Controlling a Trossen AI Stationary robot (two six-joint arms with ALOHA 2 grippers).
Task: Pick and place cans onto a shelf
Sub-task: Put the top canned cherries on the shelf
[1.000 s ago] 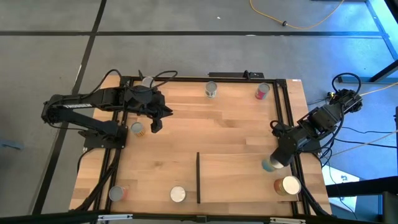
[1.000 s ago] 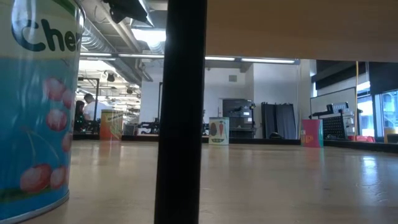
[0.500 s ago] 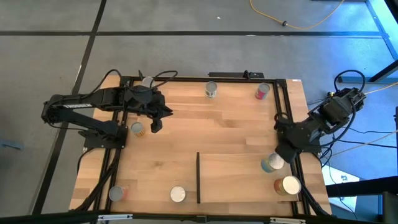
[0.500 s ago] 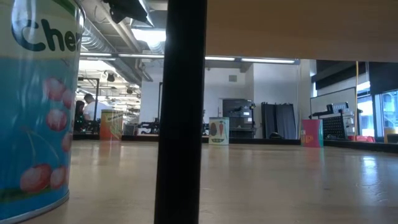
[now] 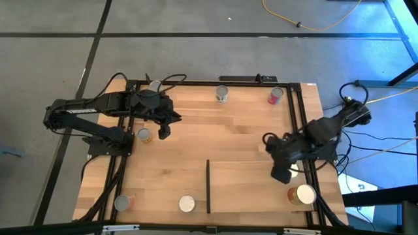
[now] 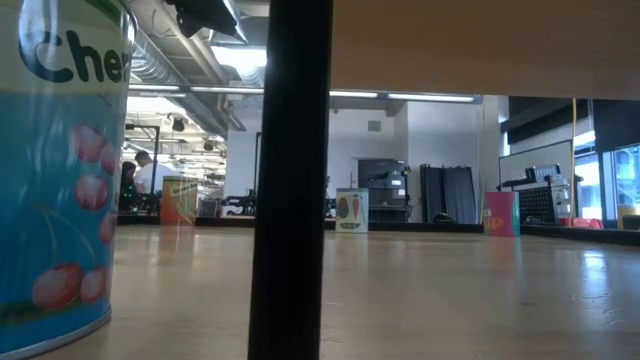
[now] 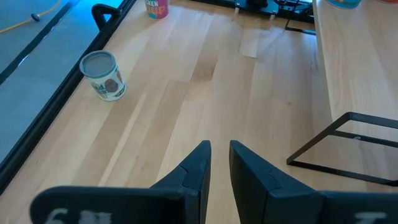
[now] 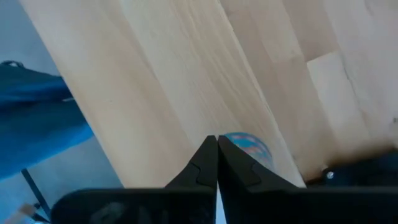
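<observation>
The right claw [image 5: 282, 173] is hanging over the shelf [image 5: 248, 186], the pale panel at the near right of the desk [image 5: 215, 130], with its fingers [image 8: 208, 163] pressed together and nothing between them. Two cans are already sitting on the shelf at its right edge: one with a pale top [image 5: 294, 171], showing just beside the claw and partly hidden under it, and a golden-topped can [image 5: 304, 194] nearer still. In the right wrist view a can with a blue and pink side [image 8: 247, 146] is showing just past the fingertips, apart from them, so the placing step looks finished and the arm appears to be between cans.

The left claw [image 5: 163, 130] is hovering over the far left of the desk, its fingers [image 7: 198, 168] standing a narrow gap apart and gripping nothing. Just to its left a silver-topped can [image 5: 144, 135] is standing upright on the desk.

More cans are waiting off the shelf: a silver-topped one [image 5: 222, 94] and a red one [image 5: 275, 96] along the far edge, a white-topped one [image 5: 187, 203] and another [image 5: 123, 202] at the near edge.

The next move probably calls for the right arm to be staying over the shelf, near the pale-topped can.
</observation>
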